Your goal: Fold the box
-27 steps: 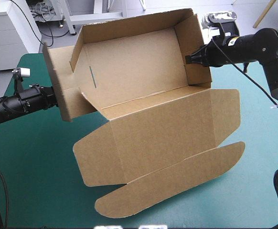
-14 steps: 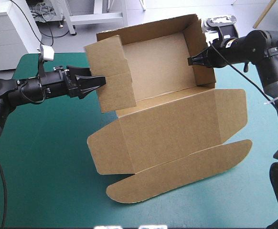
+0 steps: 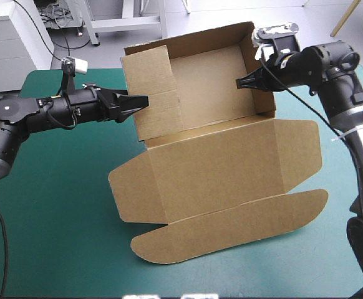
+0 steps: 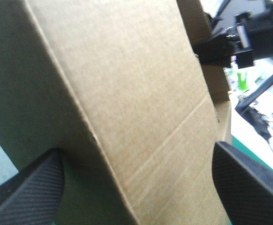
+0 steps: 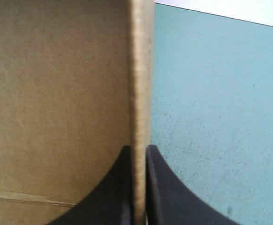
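Field note: my table [image 3: 30, 77] carries a teal-green cover [image 3: 50, 212], smooth and flat, reaching its rounded far left corner. The same cover shows in both my wrist views.

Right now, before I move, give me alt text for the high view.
The brown box is held half-folded above the teal-green cover, walls up, lid hanging open. The right gripper is shut on its right wall; the open left gripper straddles its left wall.

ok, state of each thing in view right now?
box: partly folded, far walls raised, lid hanging open.
left tool: open, the box's left wall between its fingers.
right tool: shut on the box's right wall.
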Controlling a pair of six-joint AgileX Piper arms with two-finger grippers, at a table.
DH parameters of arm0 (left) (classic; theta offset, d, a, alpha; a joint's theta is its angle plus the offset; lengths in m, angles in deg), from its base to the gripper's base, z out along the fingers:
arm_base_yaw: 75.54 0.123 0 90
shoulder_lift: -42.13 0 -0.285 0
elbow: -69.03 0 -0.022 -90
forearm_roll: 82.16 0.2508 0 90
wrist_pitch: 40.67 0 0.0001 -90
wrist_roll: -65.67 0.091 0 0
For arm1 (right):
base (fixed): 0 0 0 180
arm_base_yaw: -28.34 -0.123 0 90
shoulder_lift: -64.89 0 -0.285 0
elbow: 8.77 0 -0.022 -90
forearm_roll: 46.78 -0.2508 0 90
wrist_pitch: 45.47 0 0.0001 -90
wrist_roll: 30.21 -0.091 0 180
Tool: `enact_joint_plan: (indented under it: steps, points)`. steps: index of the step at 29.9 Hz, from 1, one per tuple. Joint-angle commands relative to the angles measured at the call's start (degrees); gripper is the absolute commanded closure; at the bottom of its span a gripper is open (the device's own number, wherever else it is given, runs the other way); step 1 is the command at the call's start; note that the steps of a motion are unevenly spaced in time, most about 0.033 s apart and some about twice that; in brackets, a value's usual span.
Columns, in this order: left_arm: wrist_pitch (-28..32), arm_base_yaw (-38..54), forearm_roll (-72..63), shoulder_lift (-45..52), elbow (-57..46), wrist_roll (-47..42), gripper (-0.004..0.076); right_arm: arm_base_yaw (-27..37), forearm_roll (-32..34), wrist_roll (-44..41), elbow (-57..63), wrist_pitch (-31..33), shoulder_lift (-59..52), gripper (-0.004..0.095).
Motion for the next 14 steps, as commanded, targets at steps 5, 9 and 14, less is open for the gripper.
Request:
enact_joint_plan:
  steps: [5, 9, 14]
  points:
    - [11.73, -11.21, 35.63, 1.92, 10.28, -32.48, 0.0168, -9.19, 10.37, -8.30, -1.57, -6.48, -3.06, 0.0920]
    - [12.16, -14.91, 47.34, 1.92, 10.37, -44.76, 0.0168, -11.32, 12.47, -10.30, -1.57, -7.96, -3.17, 0.0920]
    - [16.32, -15.78, 53.92, 1.80, 8.66, -57.72, 0.0168, -11.86, 11.67, -11.43, -1.57, -8.43, -3.92, 0.0920]
